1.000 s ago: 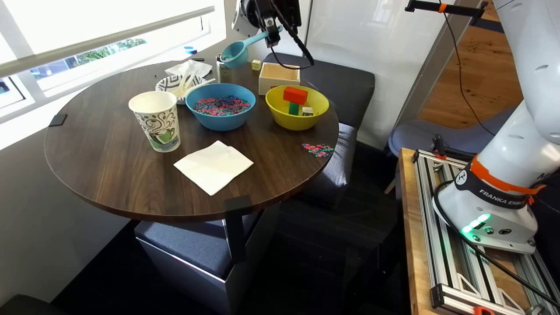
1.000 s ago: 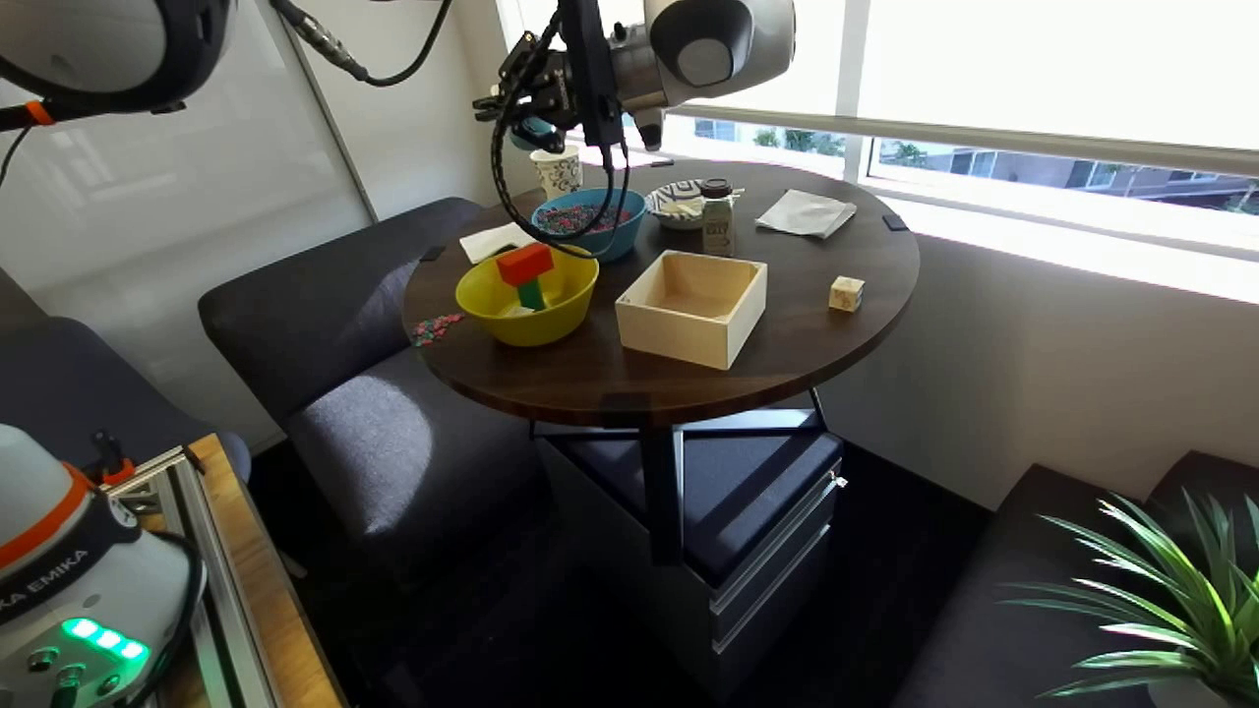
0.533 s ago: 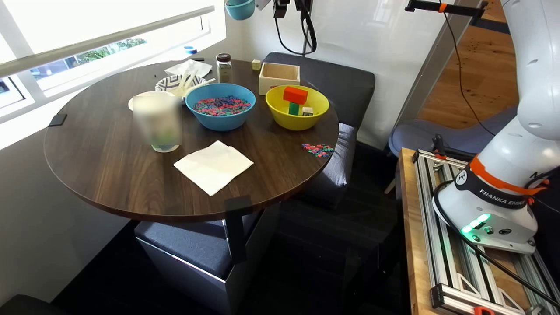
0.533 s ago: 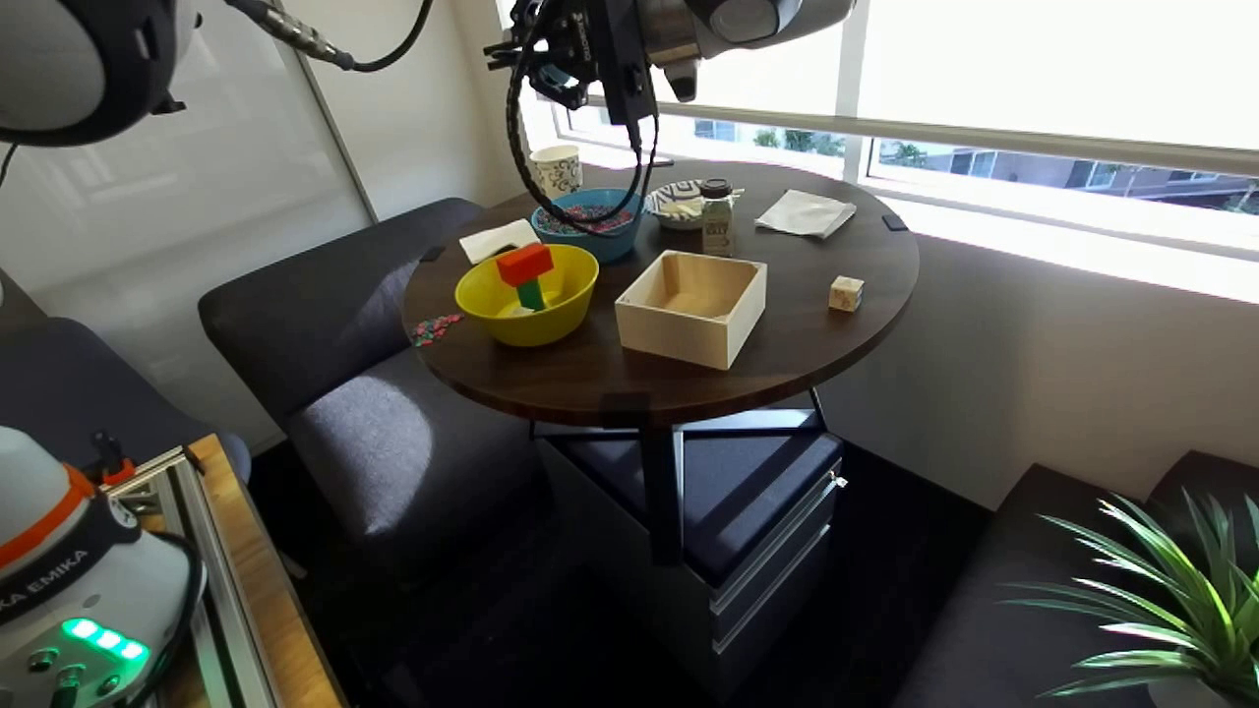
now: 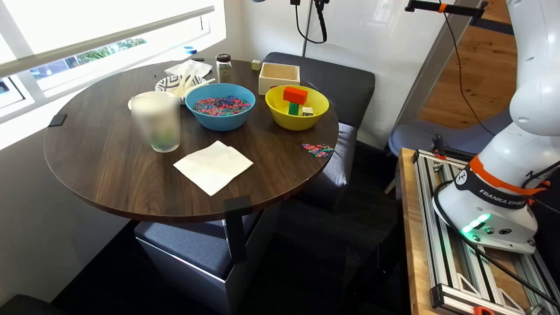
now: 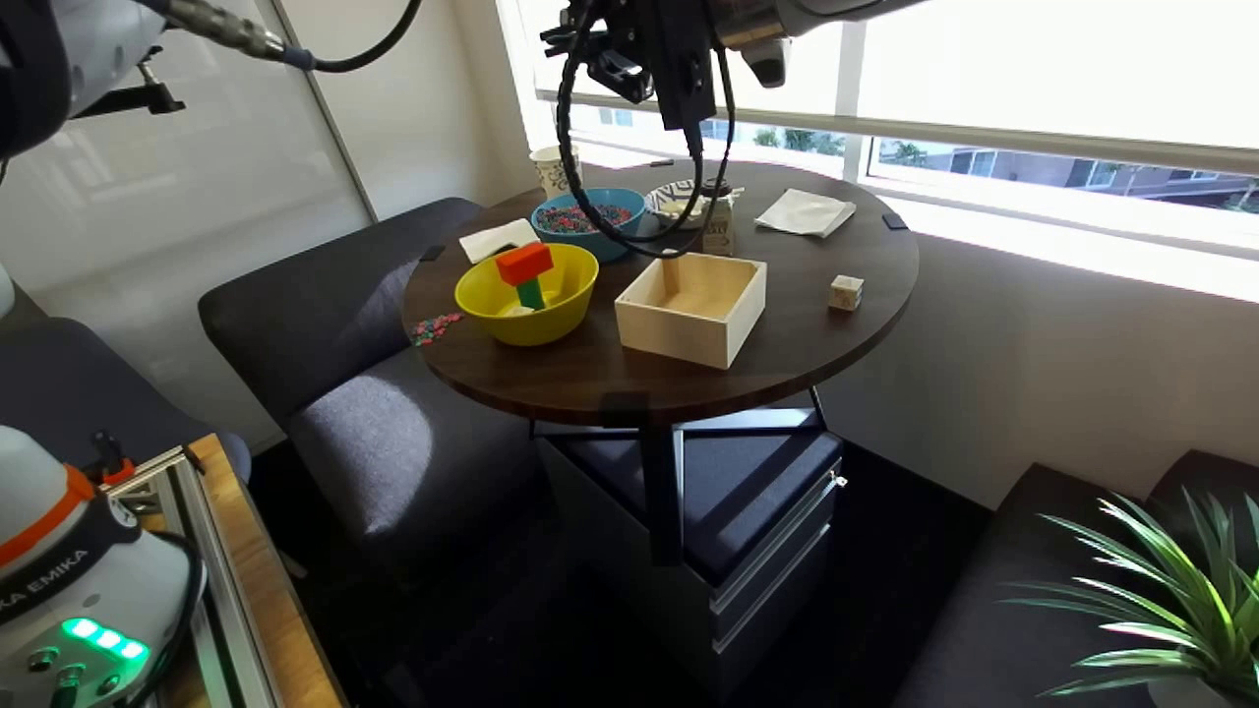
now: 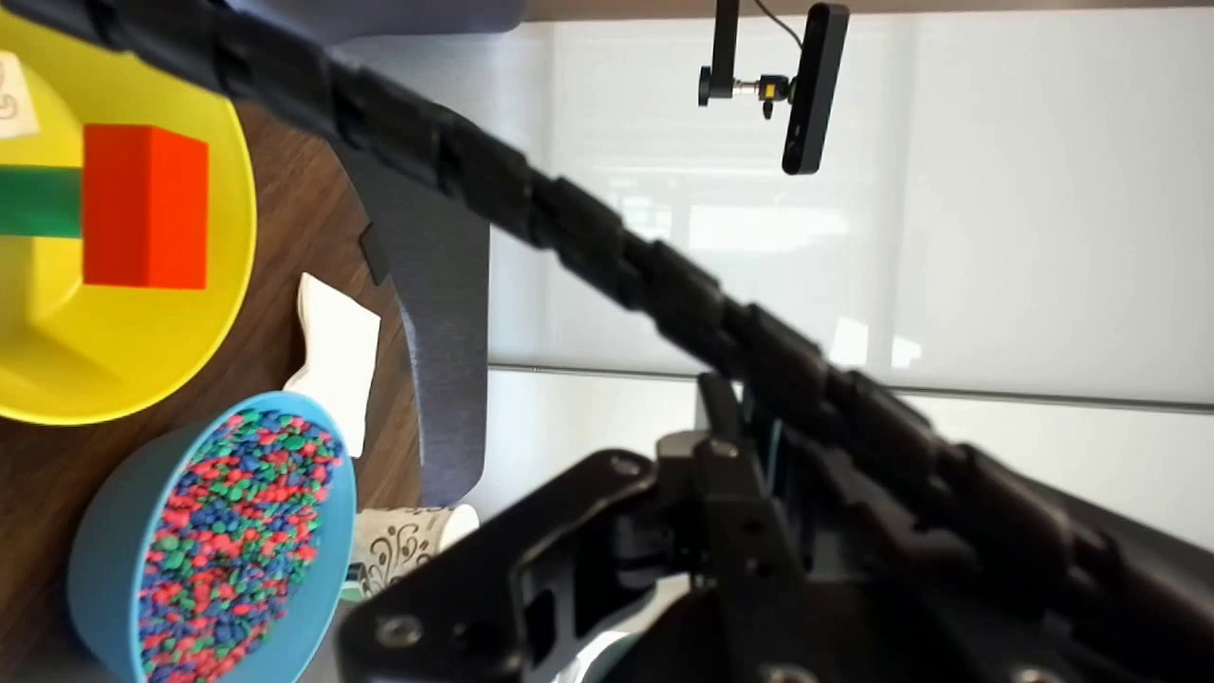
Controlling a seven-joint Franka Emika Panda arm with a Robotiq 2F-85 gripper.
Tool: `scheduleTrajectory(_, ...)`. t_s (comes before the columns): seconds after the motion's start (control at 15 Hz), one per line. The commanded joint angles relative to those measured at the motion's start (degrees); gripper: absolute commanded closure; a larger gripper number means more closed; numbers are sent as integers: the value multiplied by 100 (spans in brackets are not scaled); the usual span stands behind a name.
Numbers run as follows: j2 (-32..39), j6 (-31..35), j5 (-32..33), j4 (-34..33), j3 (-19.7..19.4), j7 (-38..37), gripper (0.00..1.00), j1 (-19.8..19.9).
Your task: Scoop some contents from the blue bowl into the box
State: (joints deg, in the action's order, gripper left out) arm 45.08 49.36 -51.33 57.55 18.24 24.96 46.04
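We swing our black gripper [image 6: 558,42], clamped on a light-blue scoop [image 5: 259,1], toward the rectangular pale-wood box [image 6: 674,334]; pouring seems near.

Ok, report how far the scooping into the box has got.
Done, apparently: the scoop is off the table, its blue underside peeking into an exterior view's top edge.
In hand: the gripper hangs high, apparently gripping the scoop, a sliver visible in the wrist view; any load is hidden.
Left: getting bits into the box; none show in its visible interior.
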Motion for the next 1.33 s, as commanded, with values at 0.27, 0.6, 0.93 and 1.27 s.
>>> scheduleTrajectory(0.27,-124,478,192,308,-424,146,98,242)
scheduleTrajectory(0.6,-191,476,711,531,-753,273,98,173)
scheduleTrajectory(0.93,-113,607,1361,765,-893,286,98,55)
scheduleTrajectory(1.27,-106,1302,1954,1018,-1005,95,98,-273)
